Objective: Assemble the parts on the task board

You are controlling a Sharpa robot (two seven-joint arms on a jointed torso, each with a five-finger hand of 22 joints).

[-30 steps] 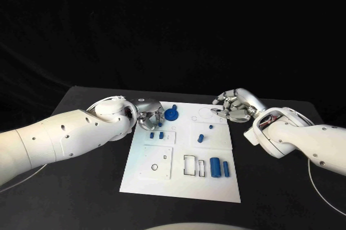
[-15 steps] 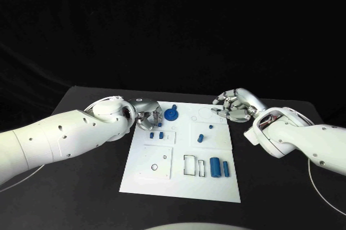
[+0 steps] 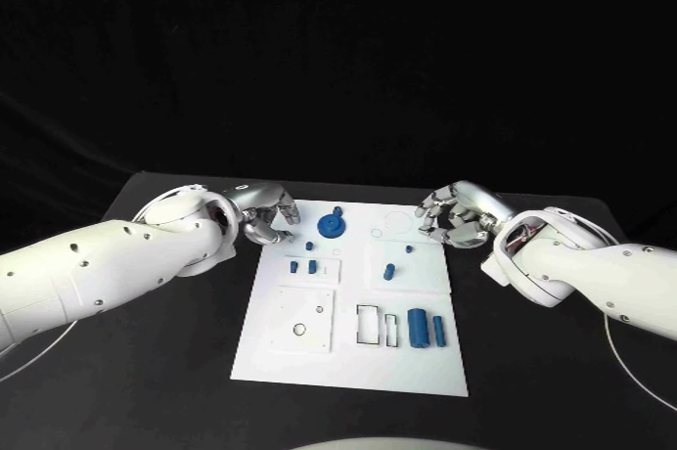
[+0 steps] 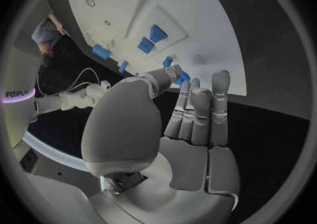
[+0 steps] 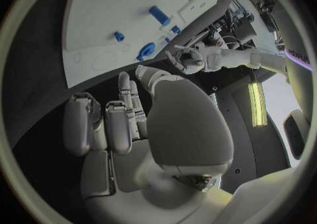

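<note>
Black counter [image 3: 169, 372] under your flat white task board [image 3: 353, 362], left hand [image 3: 261, 213] empty, fingers apart, beside its far corner, right hand [image 3: 454, 215] curled closed on nothing, small blue parts [image 3: 419, 328] between them.

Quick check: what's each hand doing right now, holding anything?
Left hand: open, holding nothing, beside the task board.
Right hand: fingers curled in, holding nothing.

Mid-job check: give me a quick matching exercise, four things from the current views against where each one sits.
Things:
1. left robot hand
2. right robot hand
3. round blue part
4. two blue cylinders

Places:
A. lying side by side near the task board's front edge
B. at the board's right far corner
C. by the board's left far corner
D. on the board near its far edge

Pairs: 1-C, 2-B, 3-D, 4-A
</note>
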